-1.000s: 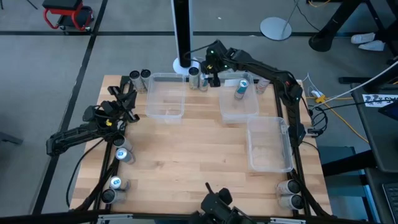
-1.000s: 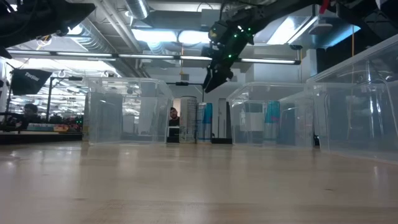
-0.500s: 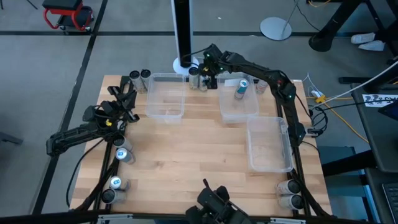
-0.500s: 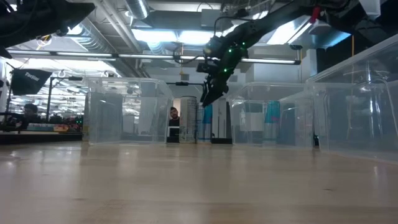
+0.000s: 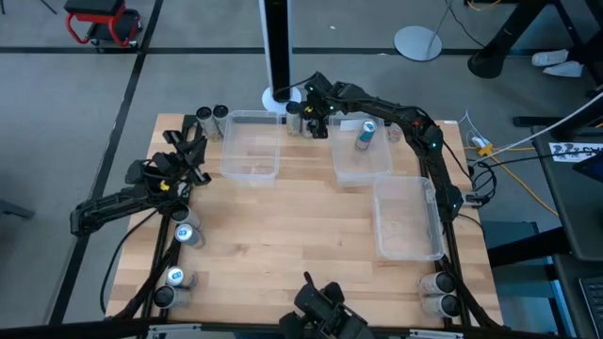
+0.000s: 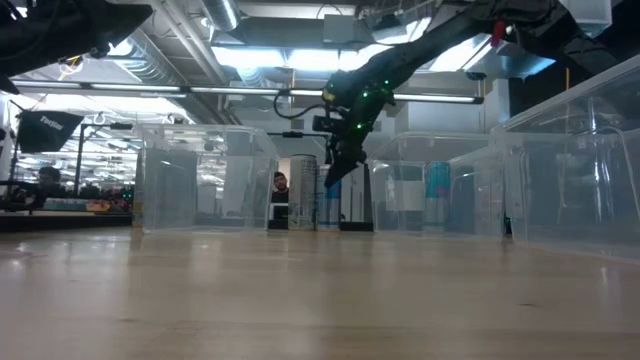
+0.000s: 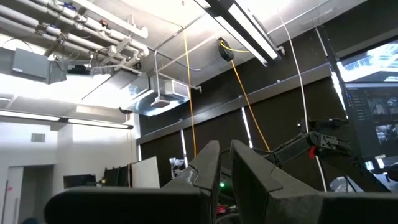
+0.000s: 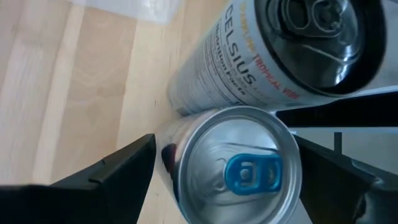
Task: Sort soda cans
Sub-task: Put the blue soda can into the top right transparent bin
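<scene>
My right gripper (image 5: 314,119) hangs over two soda cans at the table's far edge, between two clear bins. In the right wrist view it (image 8: 227,149) is open, one finger on each side of a silver can with a blue tab (image 8: 239,168). A white can (image 8: 273,43) stands against that can. In the low view the gripper (image 6: 335,172) is level with the cans' tops (image 6: 328,170). A blue can (image 5: 365,135) stands in the middle bin. My left gripper (image 5: 184,151) waits shut above the table's left side, pointing up.
Three clear bins stand on the table: far centre (image 5: 251,165), far right (image 5: 362,168), right (image 5: 407,247). More cans stand at the far-left corner (image 5: 211,114), the left near side (image 5: 186,234), and the right near corner (image 5: 439,292). A black post (image 5: 275,47) rises behind the far edge.
My right gripper has come down from above the bins' height to the tops of the two cans at the far edge. The cans have stayed where they were.
</scene>
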